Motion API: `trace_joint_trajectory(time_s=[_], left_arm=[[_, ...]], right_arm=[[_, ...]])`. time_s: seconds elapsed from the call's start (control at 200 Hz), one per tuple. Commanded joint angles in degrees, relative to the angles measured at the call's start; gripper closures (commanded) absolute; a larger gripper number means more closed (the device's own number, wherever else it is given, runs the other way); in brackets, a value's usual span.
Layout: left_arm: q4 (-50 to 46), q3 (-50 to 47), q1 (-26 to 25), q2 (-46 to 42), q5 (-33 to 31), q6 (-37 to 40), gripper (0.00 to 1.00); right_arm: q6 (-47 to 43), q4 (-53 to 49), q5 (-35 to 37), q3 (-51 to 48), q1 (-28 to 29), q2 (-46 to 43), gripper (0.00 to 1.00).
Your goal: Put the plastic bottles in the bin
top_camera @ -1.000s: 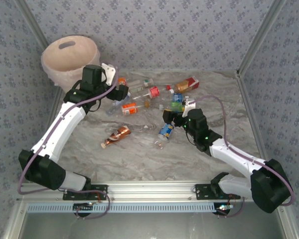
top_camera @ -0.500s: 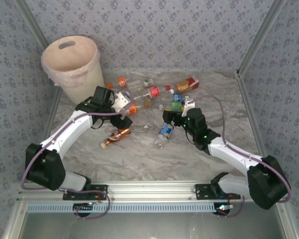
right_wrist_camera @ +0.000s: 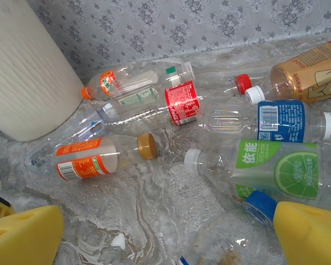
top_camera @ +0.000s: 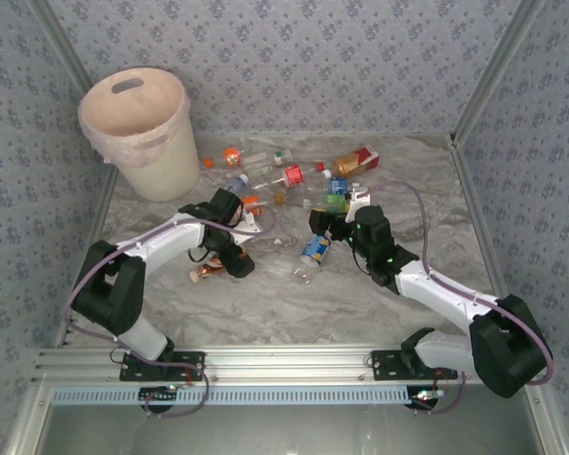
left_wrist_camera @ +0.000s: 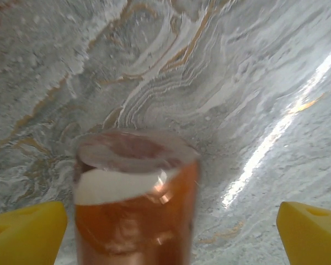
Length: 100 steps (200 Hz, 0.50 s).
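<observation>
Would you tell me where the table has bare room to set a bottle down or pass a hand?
Bare: the near middle of the table between the left arm and right arm, this side of the copper bottle; also the far right corner. Crowded: the back middle, with bottles packed from the bin to the right arm.

Marbled grey-white tabletop (top_camera: 294,294), tan veins swirling, and there's a bright streak of glare (left_wrist_camera: 276,138) across it. Patterned grey-blue wallpaper (top_camera: 313,66) closes off the far and side edges. A silver post (top_camera: 488,71) slants up from the far right corner, and a ridged aluminium rail (top_camera: 294,360) runs along the near edge.
</observation>
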Motion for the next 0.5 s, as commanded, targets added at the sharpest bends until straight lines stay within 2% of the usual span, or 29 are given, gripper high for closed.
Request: trace_joint_trajectory(time_s=[0.0,0.115,0.265,0.495], left_arm=[[1.5,-0.9,-0.5,1.6,-5.5,0.9,0.03],[2.9,-1.5,-0.6,3.1,-9.4,1.1,0.03],[5.3,-2.5,-0.7,3.1,-9.7,1.1,0.06],[8.1,-3.6,-1.2,4.6,-11.7,0.3,0.23]], right_arm=[[-0.7,0.4,0.0,0.7,-0.4,0.0,0.00],[-0.6,0.6,0.0,0.5,-0.5,0.2,0.00],[-0.4,1.0,-0.3,0.8,-0.6,0.8,0.00],[-0.4,0.5,-0.3,0.8,-0.5,0.8,0.00]])
